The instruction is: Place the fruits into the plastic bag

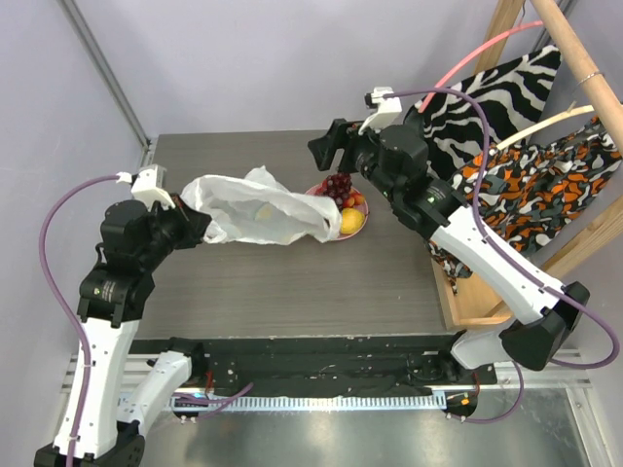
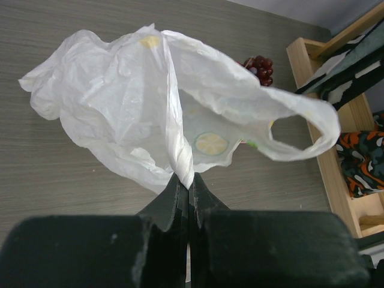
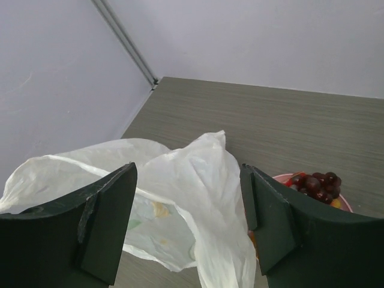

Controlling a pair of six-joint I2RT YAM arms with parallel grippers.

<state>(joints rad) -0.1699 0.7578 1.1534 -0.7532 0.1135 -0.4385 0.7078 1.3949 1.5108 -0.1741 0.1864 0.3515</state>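
Note:
The translucent white plastic bag point(image 1: 255, 209) hangs from my left gripper over the table, its right end over the pink plate point(image 1: 362, 216). My left gripper point(image 1: 198, 226) is shut on a twisted fold of the bag point(image 2: 180, 157) at its left end. A lemon print or slice point(image 2: 211, 143) shows through the plastic. On the plate sit a dark purple grape bunch point(image 1: 338, 185), an orange-yellow fruit point(image 1: 351, 221) and small red fruits point(image 1: 356, 198). My right gripper point(image 1: 331, 148) is open and empty, above the plate's far side; the bag point(image 3: 198, 186) and the grapes point(image 3: 317, 183) are below it.
A wooden rack point(image 1: 467, 302) stands at the right table edge, hung with a zebra-striped cloth point(image 1: 496, 88) and an orange patterned cloth point(image 1: 545, 185). A grey wall corner runs along the back and left.

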